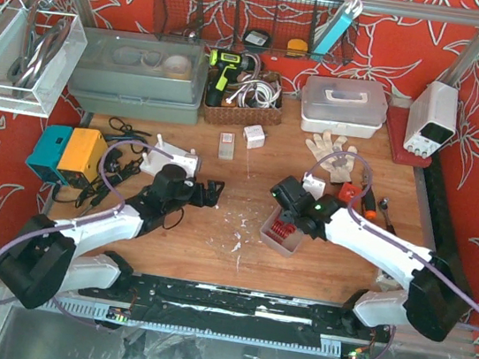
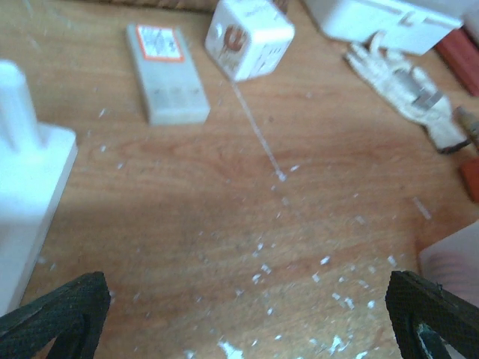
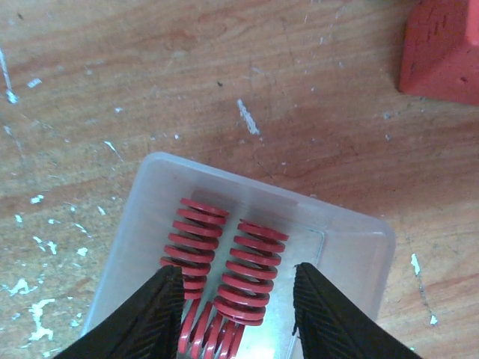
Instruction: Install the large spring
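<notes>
Looks like the pick-up step: finds the right hand (image 3: pixel 236 273) low over the clear tray (image 3: pixel 352 247), part open and gripping nothing, straddling the red springs (image 3: pixel 196 235) lying side by side inside. Counts two full coils between the fingers (image 3: pixel 161 314), plus more crossing at the near end of the tray; cannot pick out the large one for sure, though leans toward the fatter-looking coil on the right. Places the tray flat on the worktop (image 3: pixel 150 75), well apart from a red block (image 3: pixel 441 48) at the far right corner. Over on the other side, catches the left hand (image 2: pixel 247 299) spread wide, empty, hovering above wood speckled with white chips (image 2: pixel 262 269), just beside a white fixture (image 2: pixel 30 187) with an upright post, possibly the seat for the spring, but only a guess. Calls next for a short drop into the tray, centring on one coil alone, closing across its width rather than trapping two at once, then lifting straight up past the tray wall without dragging the neighbours. Needs a firm pinch too: round, springy coils, likely to roll or squirt out of a loose one
</notes>
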{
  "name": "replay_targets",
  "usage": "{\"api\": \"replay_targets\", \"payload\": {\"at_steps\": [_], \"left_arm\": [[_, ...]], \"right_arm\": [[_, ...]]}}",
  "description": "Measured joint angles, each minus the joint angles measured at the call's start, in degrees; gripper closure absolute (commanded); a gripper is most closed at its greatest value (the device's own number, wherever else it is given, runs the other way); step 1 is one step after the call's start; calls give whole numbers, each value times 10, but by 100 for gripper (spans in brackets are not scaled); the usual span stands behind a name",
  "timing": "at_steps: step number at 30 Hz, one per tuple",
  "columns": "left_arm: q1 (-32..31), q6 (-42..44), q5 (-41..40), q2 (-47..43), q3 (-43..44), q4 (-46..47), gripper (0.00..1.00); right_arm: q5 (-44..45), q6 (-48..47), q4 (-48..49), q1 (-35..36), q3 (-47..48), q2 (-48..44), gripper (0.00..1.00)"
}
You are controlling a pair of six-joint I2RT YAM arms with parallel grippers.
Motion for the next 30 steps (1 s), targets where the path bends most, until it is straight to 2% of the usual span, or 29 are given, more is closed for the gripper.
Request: {"api": "replay_targets", "payload": {"at_steps": [8, 30], "left_arm": [[0, 9, 4, -52, -11, 48, 0], [0, 8, -24, -87, -20, 54, 0]], "right_arm": [[-5, 43, -22, 0, 15, 66, 63], [-41, 98, -17, -13, 31, 182, 62]]}}
